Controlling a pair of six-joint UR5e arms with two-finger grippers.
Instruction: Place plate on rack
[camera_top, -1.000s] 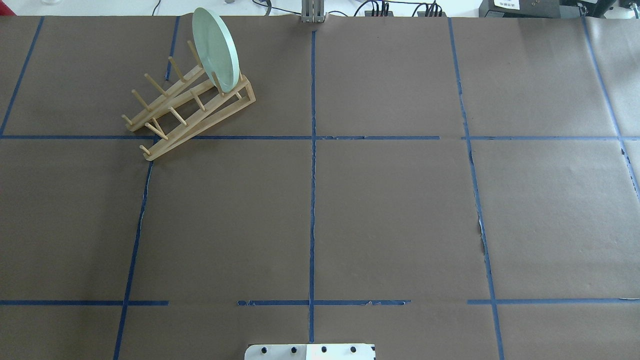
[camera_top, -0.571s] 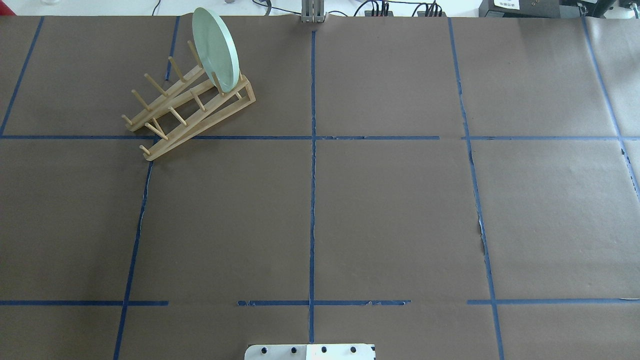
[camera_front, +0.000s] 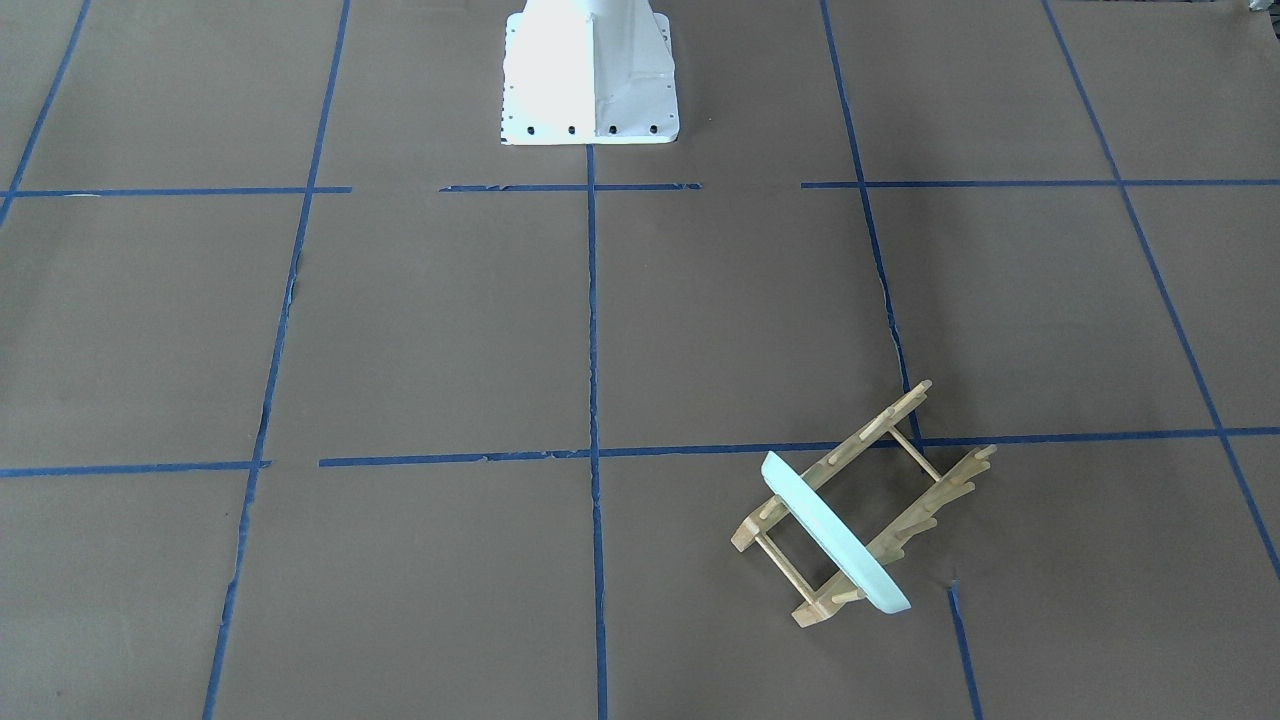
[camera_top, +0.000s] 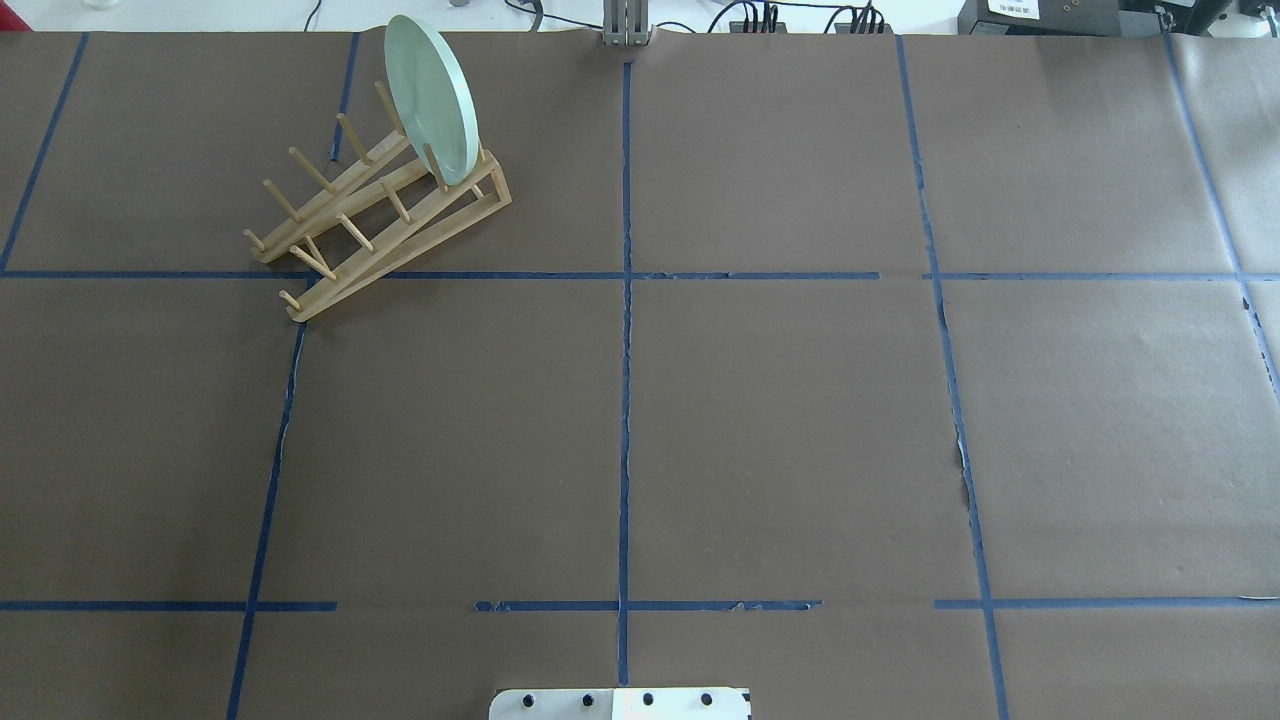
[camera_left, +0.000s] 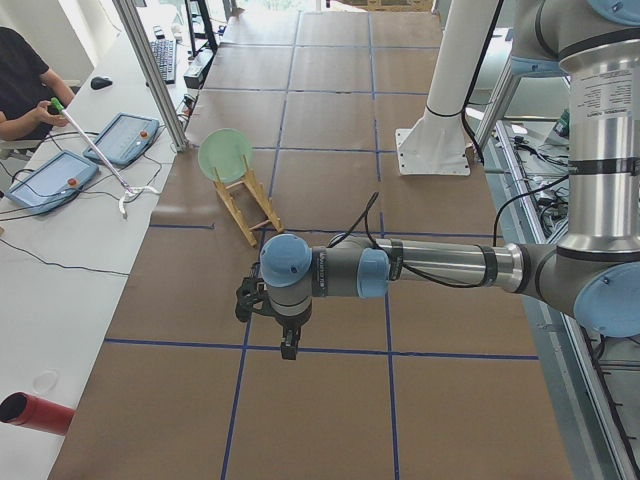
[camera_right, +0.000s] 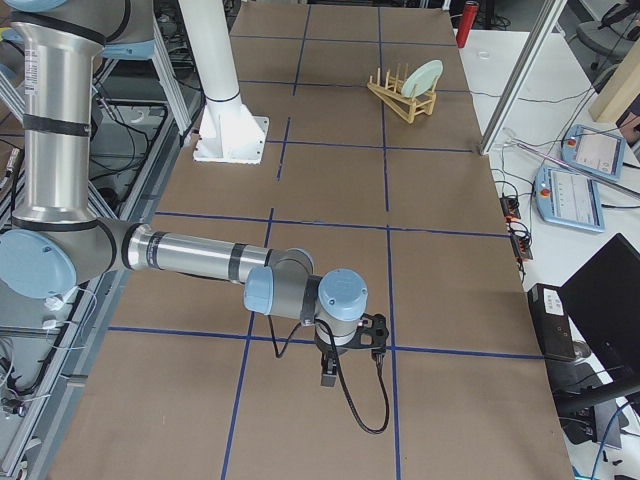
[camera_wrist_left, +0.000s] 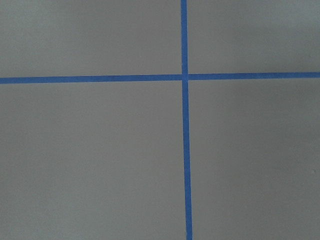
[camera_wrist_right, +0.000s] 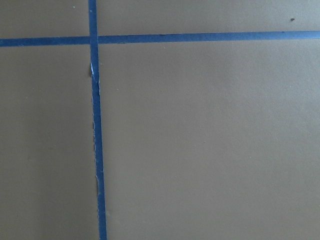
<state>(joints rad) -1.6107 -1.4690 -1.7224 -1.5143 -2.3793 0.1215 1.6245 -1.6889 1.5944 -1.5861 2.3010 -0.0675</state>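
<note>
At the end of the rack (camera_top: 340, 283) the plate (camera_top: 432, 95) is sitting; I'm holding left tool (camera_left: 287, 348) and right tool (camera_right: 328, 379) clear, grip state indiscernible.

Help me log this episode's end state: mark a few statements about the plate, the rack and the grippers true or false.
1. The plate stands on edge between pegs of the rack. True.
2. The plate sits at the rack's end nearest the robot. False: it is at the end farthest from the robot.
3. A gripper is holding the plate. False: the left gripper and the right gripper both hang well away from the rack, over bare paper.
4. The rack sits on the robot's left side. True.
</note>
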